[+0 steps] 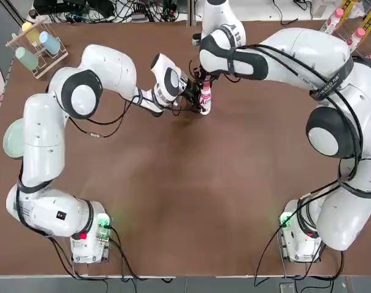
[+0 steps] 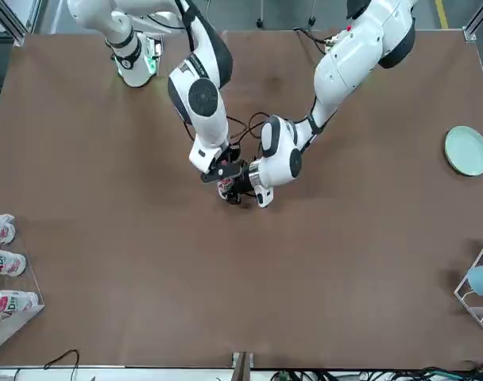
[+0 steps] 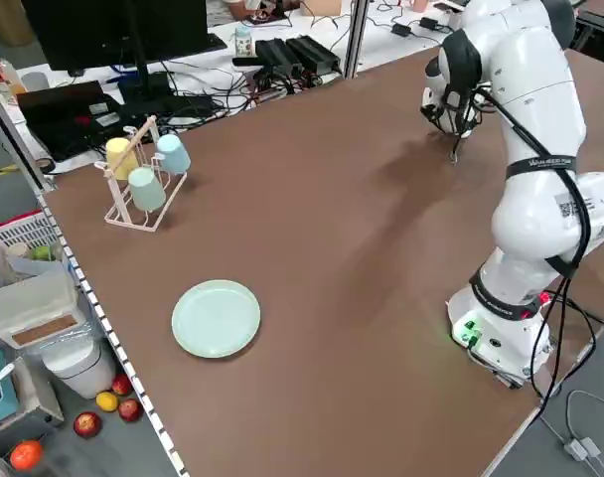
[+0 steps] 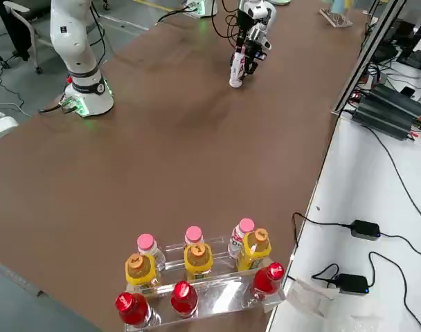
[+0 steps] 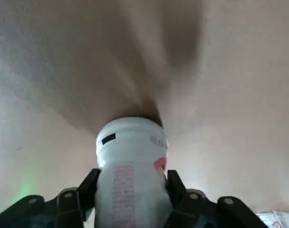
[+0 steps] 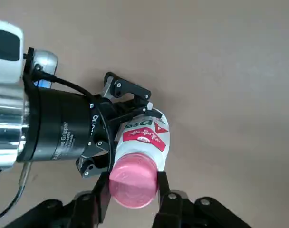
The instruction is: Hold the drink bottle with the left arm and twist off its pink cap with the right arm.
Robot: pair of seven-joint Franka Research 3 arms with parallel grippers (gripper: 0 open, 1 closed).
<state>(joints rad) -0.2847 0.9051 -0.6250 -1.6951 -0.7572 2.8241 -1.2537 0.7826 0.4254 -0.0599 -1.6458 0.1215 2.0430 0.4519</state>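
The drink bottle (image 1: 205,97) stood upright on the brown desk (image 1: 191,195), far from the arm bases and about midway between the desk's left and right edges. The left pincer (image 6: 113,126) reached in at a slant from the left and was clamped on the bottle's white body, one finger (image 5: 85,190) pressed against each side of the label. The right pincer (image 6: 133,190) came down from above, its two fingers closed on the pink cap (image 6: 133,179), which sat on the bottle's neck. In the right side view the bottle (image 4: 236,69) showed as a slim white shape with red-pink print, standing under the dark gripping hardware of both arms.

The left arm (image 1: 45,140) curved around the left side of the desk from its base with red and green lights, and the right arm (image 1: 332,122), with black cables along it, arched over from its green-lit base on the right.

A pale green plate (image 3: 216,318) lay near the desk's left edge, well apart from the bottle. A wire rack of cups (image 3: 143,179) stood at the far left corner. At the far right corner a clear rack of bottles (image 4: 196,277) held pink-, yellow- and red-capped drinks.
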